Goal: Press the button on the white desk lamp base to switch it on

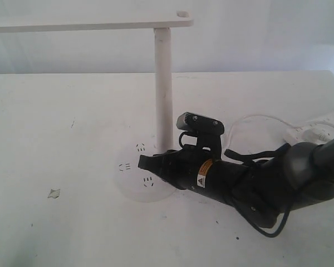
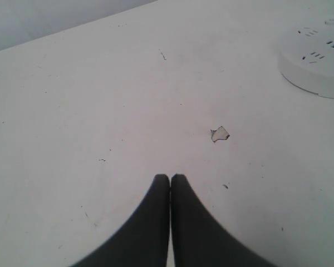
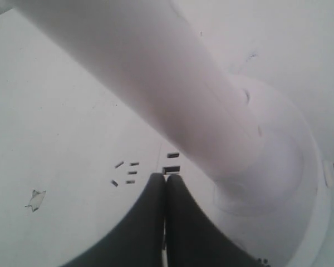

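lamp base beneath closed right claw

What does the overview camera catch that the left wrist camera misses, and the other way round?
Only the exterior view shows the lamp's pole, its flat head, the right claw and a power strip. Only the left wrist view shows the left claw, shut, over the table. Both show the round lamp base and a small scrap lying on the table.
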`<move>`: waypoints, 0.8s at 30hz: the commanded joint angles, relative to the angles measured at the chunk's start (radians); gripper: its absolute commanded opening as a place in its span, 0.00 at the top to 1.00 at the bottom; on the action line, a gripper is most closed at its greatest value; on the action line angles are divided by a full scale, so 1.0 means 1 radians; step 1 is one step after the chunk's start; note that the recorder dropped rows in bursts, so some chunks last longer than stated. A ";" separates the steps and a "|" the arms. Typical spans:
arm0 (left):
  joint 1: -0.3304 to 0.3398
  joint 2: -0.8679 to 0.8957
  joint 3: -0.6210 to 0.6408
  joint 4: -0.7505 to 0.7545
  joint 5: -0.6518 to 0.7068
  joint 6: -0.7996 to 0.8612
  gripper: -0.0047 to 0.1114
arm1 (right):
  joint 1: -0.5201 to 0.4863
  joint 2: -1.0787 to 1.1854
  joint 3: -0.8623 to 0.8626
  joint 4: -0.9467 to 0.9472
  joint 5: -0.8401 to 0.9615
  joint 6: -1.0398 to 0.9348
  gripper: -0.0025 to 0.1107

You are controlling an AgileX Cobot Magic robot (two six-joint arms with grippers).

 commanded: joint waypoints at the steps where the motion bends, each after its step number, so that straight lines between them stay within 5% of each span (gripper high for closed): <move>1: -0.010 -0.005 0.003 -0.001 -0.004 -0.001 0.96 | -0.001 -0.004 0.005 0.001 0.021 -0.009 0.98; 24: -0.010 -0.005 0.003 -0.001 -0.004 -0.001 0.96 | -0.003 -0.004 0.005 0.030 0.125 -0.019 0.98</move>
